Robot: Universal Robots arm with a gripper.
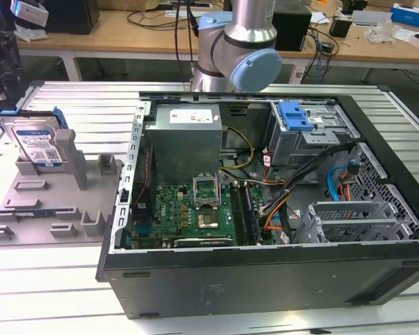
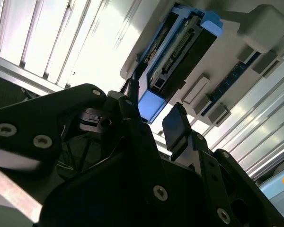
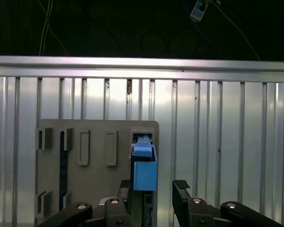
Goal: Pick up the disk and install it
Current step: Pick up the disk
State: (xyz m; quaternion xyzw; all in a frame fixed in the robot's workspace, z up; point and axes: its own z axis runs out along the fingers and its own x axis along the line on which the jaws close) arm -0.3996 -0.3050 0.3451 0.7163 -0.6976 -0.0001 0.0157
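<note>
Pincer (image 3: 154, 188) spread, disk (image 3: 144, 168) standing in fixture (image 3: 97, 182)

The arm (image 1: 241, 49) holds its two dark fingers (image 3: 181, 190) spread apart, pointing downward.

You'll find the disk (image 1: 36, 143) on edge in the fixture plate (image 1: 59, 199), at the exterior view's left of the computer case (image 1: 265, 279), the gripper (image 3: 153, 184) apparently still above it.
</note>
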